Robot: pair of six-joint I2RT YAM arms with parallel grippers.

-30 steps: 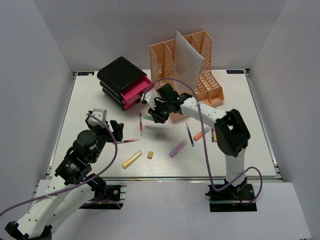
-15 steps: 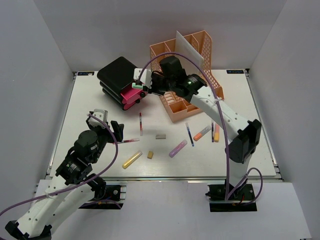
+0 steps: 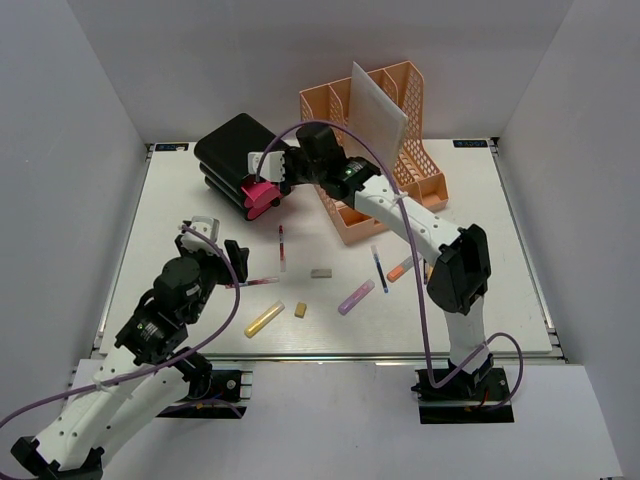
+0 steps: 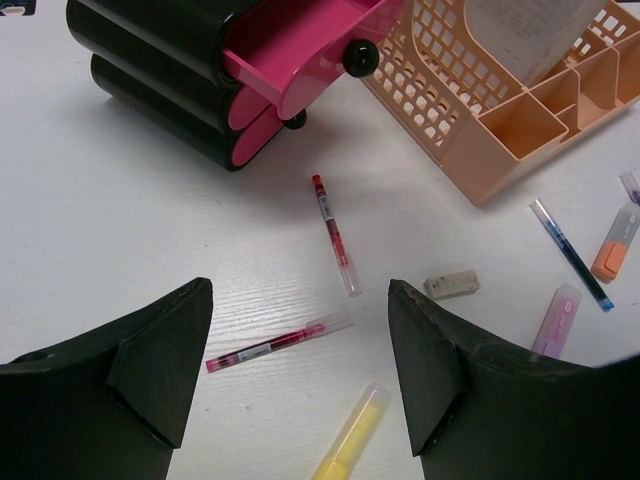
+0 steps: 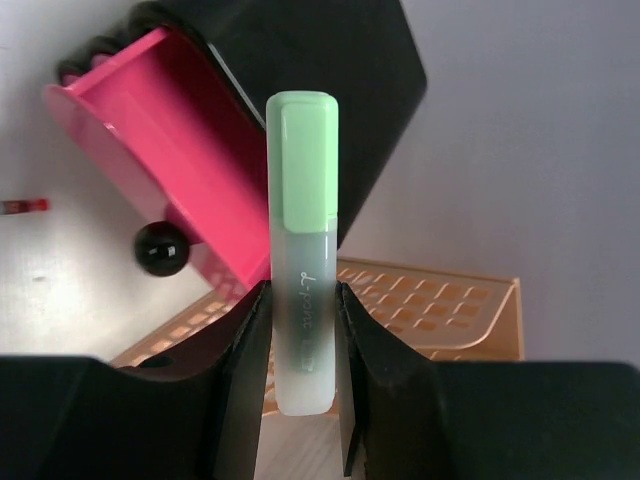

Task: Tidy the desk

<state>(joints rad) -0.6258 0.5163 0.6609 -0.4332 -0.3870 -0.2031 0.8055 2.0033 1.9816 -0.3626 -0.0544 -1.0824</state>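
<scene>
Drawer storage explains the pose of our right gripper [image 5: 300, 330]: its fingers pinch a green highlighter [image 5: 301, 200] close above the open pink drawer [image 5: 140, 130] at the back of the desk [image 3: 490, 305], likely to drop it in. Our left gripper [image 4: 300, 370] hangs with fingers spread over a red pen [image 4: 268, 346], apparently readying a pick.

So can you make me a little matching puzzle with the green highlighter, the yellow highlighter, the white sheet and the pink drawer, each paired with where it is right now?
Things:
1. green highlighter
2. yellow highlighter
3. white sheet
4. pink drawer

Places:
A. pulled out of the black drawer unit
B. lying flat on the desk
C. clamped in the right gripper
D. standing in the orange file rack

Pairs: 1-C, 2-B, 3-D, 4-A
</scene>
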